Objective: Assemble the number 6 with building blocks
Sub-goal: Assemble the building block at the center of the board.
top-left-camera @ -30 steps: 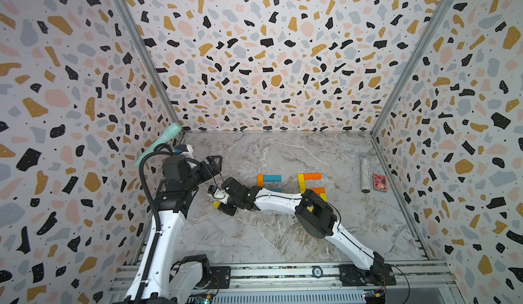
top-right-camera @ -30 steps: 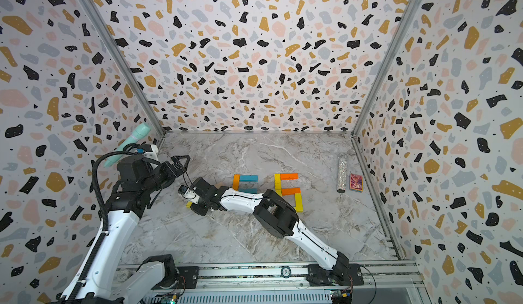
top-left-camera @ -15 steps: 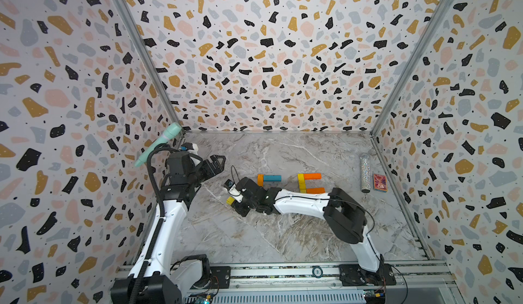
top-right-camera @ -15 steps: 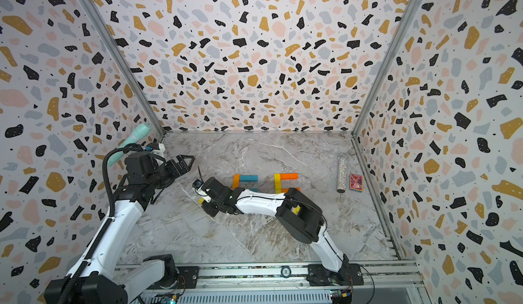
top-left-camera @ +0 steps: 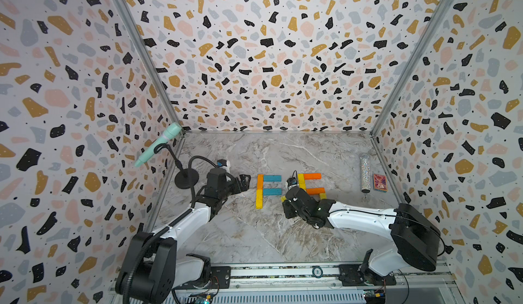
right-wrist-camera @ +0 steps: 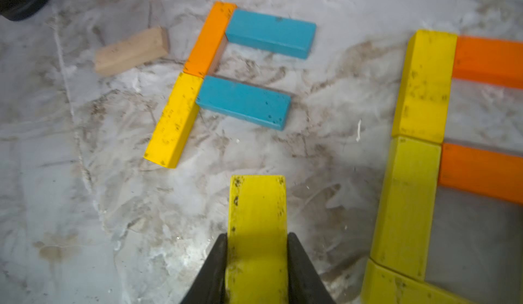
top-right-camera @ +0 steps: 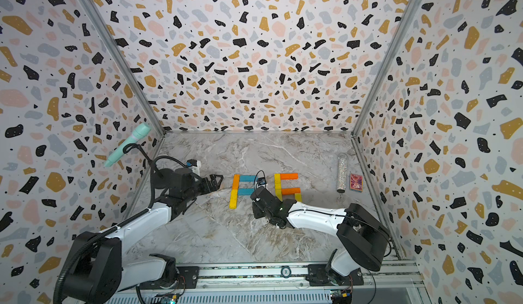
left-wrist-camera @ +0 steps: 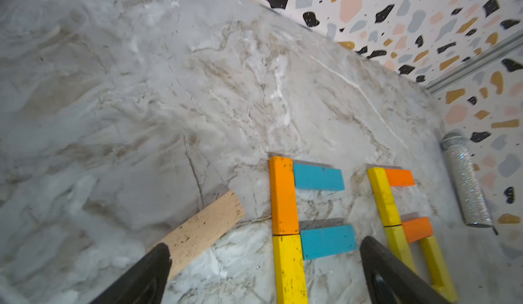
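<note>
The right gripper (right-wrist-camera: 257,241) is pinching a flat, scuffed yellow plank (right-wrist-camera: 257,203) between its jaws; the left gripper (top-left-camera: 244,183) is hovering, jaws spread wide, over the marbled tabletop (right-wrist-camera: 85,203).

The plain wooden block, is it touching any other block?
No, the plain wooden block lies by itself, a clear gap away from the nearest orange block.

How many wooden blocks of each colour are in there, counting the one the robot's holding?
Yellow blocks: 6, one held by the right gripper
Orange blocks: 3
Teal-blue blocks: 2
Plain wood block: 1
Total: 12
</note>
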You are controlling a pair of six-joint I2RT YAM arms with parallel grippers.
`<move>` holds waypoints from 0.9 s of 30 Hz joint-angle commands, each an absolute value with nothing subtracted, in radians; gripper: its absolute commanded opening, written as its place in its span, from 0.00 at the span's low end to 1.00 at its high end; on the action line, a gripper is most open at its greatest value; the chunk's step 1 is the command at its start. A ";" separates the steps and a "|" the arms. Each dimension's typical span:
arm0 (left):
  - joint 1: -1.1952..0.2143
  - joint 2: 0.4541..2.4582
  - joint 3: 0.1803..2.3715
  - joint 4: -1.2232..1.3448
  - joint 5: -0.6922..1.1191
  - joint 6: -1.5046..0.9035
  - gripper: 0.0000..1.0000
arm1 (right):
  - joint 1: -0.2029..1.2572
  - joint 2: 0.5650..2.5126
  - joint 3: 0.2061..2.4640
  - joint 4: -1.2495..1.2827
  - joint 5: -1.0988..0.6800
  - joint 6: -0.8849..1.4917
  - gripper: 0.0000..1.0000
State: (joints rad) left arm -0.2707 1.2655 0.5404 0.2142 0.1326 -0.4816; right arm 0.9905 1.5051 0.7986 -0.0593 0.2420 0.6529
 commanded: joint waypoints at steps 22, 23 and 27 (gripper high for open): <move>-0.296 1.291 0.465 0.422 0.002 -0.435 0.99 | 0.984 1.724 0.912 0.029 0.252 0.763 0.48; -0.296 1.290 0.465 0.419 0.002 -0.436 1.00 | 0.983 1.716 0.911 0.036 0.240 0.756 0.53; -0.296 1.286 0.471 0.402 0.000 -0.434 0.99 | 0.988 1.644 0.889 0.037 0.202 0.737 0.59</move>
State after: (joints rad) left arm -0.2974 1.3045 0.4625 0.3954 0.0158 -0.4553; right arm 0.9874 1.7226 0.8803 0.0303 0.2302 0.7540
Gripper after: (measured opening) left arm 0.994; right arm 0.590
